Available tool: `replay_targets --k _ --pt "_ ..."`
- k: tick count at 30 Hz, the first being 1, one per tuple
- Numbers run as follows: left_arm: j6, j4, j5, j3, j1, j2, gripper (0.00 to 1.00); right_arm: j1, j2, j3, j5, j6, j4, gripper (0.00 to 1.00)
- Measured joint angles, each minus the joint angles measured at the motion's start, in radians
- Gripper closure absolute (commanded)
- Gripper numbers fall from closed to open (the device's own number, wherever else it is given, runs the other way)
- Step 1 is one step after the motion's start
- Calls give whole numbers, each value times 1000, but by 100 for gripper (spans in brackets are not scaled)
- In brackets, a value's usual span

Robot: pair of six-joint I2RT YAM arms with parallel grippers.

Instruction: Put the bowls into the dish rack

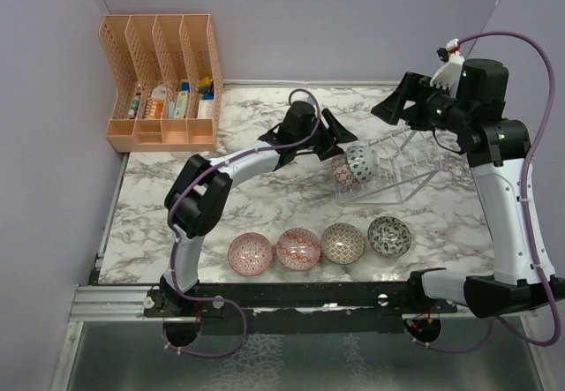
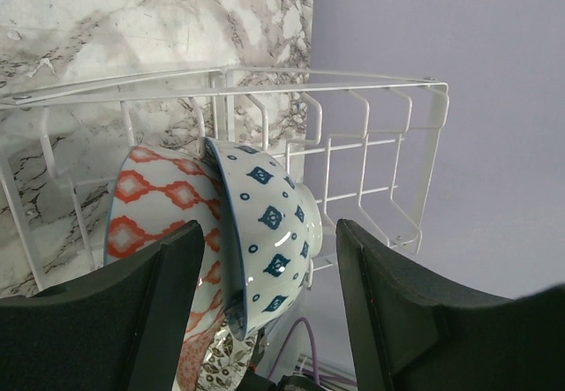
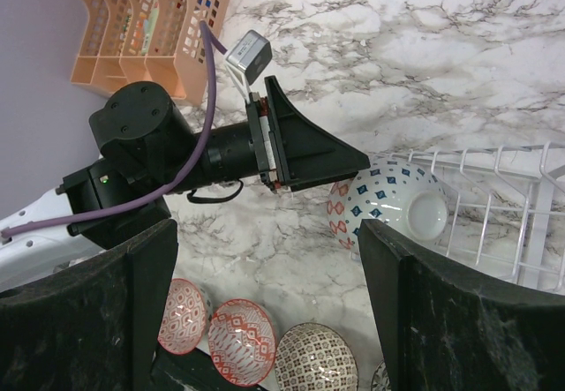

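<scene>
The blue bowl (image 2: pixel 265 197) and red bowl (image 2: pixel 159 206) stand racked in the dish rack (image 2: pixel 371 144) between the fingers of the left gripper (image 2: pixel 269 232), which is part-open and holds nothing, so this placing looks done; next it should back clear and fetch from the row of four bowls (image 1: pixel 298 248) along the near edge, while the right gripper (image 3: pixel 269 232) hangs open and empty above the rack.

White wire dish rack (image 1: pixel 415 161) part-loaded on a marble tabletop (image 1: pixel 291 201)
A red-patterned ceramic bowl (image 1: pixel 343 173) and a blue-patterned bowl (image 1: pixel 361 161) stand on edge, touching, at its left end, the left hand (image 1: pixel 328 138) just beside them; four more patterned bowls (image 1: pixel 298 248) lie in a row along the near edge.
</scene>
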Motion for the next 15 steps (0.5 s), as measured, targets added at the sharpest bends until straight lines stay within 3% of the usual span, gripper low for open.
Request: replay_targets --k 15 --pt "0 8 -22 -75 41 -77 36 0 0 0 -1 0 0 17"
